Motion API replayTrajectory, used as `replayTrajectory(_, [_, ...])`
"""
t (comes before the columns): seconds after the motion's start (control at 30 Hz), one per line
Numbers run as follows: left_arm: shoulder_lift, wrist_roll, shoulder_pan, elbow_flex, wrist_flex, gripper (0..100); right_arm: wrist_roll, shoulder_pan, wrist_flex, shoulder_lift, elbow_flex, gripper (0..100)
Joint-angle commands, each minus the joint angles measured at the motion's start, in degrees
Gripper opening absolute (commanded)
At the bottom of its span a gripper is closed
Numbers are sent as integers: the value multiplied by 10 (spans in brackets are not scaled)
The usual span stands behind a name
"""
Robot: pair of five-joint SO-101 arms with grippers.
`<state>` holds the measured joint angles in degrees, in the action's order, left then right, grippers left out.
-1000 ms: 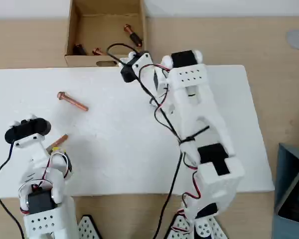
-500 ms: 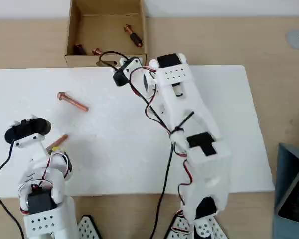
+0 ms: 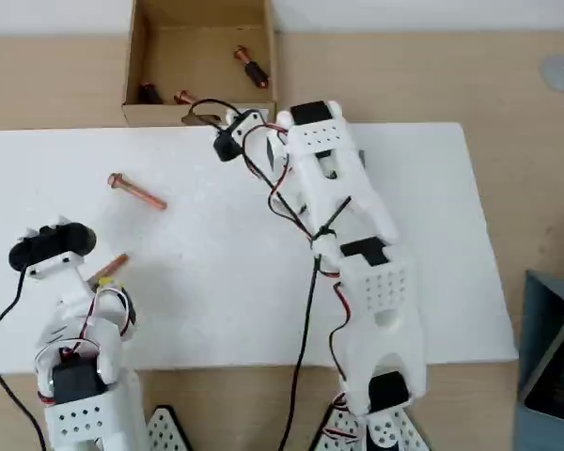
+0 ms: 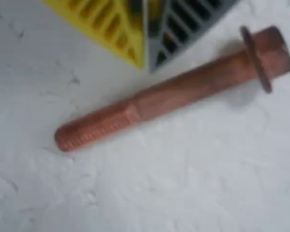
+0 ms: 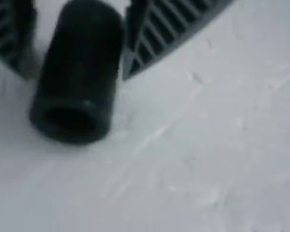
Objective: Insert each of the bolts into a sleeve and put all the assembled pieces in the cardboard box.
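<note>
The left arm (image 3: 80,366) sits folded close over its own base, its end effector (image 4: 146,54) pointed down with the two fingertips meeting (one yellow, one grey). The right arm (image 3: 352,254) stretches far forward, its end effector (image 5: 76,70) held low, jaws apart.

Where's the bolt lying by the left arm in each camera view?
High view: the bolt sits lower left, beside the left gripper.
Left wrist view: it lies just beyond the left gripper.
Right wrist view: a black sleeve instead.
Shared landmark: the white mat.
</note>
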<state>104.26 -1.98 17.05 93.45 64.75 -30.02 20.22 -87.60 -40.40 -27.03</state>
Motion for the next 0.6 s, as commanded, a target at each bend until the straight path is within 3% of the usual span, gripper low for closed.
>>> replayTrajectory(0.0, [2, 0, 4, -3, -10, 3, 5, 7, -5, -7, -12, 108])
replayTrajectory(0.17, [2, 0, 4, -3, -10, 3, 5, 7, -5, -8, -12, 10])
replayTrajectory(0.37, [2, 0, 4, -3, -10, 3, 4, 7, -24, -7, -34, 10])
replayTrajectory(0.57, [2, 0, 4, -3, -10, 3, 12, 7, -121, -7, -173, 10])
